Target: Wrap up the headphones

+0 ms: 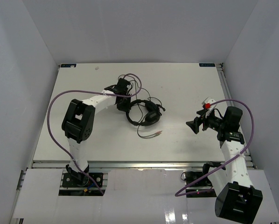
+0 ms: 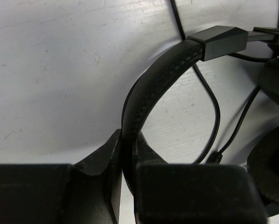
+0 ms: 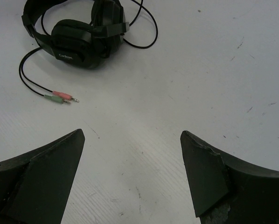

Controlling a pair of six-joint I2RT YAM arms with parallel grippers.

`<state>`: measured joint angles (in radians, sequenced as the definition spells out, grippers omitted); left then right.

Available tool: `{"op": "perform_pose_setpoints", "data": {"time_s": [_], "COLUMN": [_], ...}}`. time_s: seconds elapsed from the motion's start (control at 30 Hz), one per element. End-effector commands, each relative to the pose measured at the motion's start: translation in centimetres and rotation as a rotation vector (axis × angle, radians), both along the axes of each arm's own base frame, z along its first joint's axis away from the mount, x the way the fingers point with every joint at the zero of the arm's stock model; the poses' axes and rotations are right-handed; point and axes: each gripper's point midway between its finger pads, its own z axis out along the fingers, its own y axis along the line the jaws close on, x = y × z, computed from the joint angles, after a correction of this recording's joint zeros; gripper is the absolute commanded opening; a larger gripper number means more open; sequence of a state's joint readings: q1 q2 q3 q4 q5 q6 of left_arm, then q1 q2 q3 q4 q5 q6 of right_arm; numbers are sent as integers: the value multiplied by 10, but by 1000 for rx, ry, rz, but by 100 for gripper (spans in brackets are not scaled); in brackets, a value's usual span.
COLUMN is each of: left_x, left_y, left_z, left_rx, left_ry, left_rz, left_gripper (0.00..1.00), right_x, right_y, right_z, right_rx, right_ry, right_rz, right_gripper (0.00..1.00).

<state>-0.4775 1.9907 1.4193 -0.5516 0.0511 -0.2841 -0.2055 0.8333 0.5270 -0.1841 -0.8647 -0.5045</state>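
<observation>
The black headphones (image 1: pixel 146 115) lie near the table's middle, earcups folded together, headband toward the left arm. My left gripper (image 1: pixel 125 103) is shut on the headband (image 2: pixel 153 84), which runs up from between its fingers. The thin black cable (image 1: pixel 146 135) loops behind the headset and trails forward to the pink and green plugs (image 1: pixel 156 133). In the right wrist view the earcups (image 3: pixel 81 39) and plugs (image 3: pixel 60 96) lie at the upper left. My right gripper (image 1: pixel 193 125) is open and empty, well to the right of the headset, well above the table.
The white table (image 1: pixel 186 88) has metal rails at its right and near edges. White walls enclose the back and sides. Thick purple robot cables (image 1: pixel 53 121) arc beside each arm.
</observation>
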Motion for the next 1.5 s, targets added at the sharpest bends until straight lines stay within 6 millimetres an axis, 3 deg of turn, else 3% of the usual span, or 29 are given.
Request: {"op": "perform_pose_setpoints", "data": {"time_s": [0.0,0.07,0.2,0.4,0.47,0.63,1.07,1.17,1.2,1.23,1.3,1.47], "left_x": [2,-1,2,8,7,1,-20,-18,-17,-16,-16,-23], "left_y": [-11,-8,-5,6,8,5,-7,-7,-7,-7,-7,-4], "left_z": [34,28,29,39,43,46,20,25,28,31,30,9], "left_rx": [-54,-37,-9,66,75,66,61,59,61,59,61,79], "left_ry": [-103,-94,-114,-157,-166,-164,-54,-64,-74,-81,-80,-26], "left_rz": [-36,-39,-49,-55,-58,-81,-153,-148,-144,-144,-147,-148], "left_gripper": [0,0,31,46,45,31,40,32,23,20,20,22], "right_x": [0,0,1,0,0,1,2,2,2,2,1,2], "right_y": [1,0,0,0,0,0,-3,-3,-3,-3,-3,-4], "right_z": [2,2,2,2,2,1,2,2,3,3,3,4], "right_rx": [5,5,5,4,4,4,2,3,3,3,3,2], "right_ry": [-8,-10,-10,-9,-8,-6,-8,-8,-9,-10,-11,-13], "right_rz": [12,10,12,11,11,11,-2,-1,0,-1,0,-5], "right_gripper": [90,90,90,90,90,90,90,90,90,90,90,90]}}
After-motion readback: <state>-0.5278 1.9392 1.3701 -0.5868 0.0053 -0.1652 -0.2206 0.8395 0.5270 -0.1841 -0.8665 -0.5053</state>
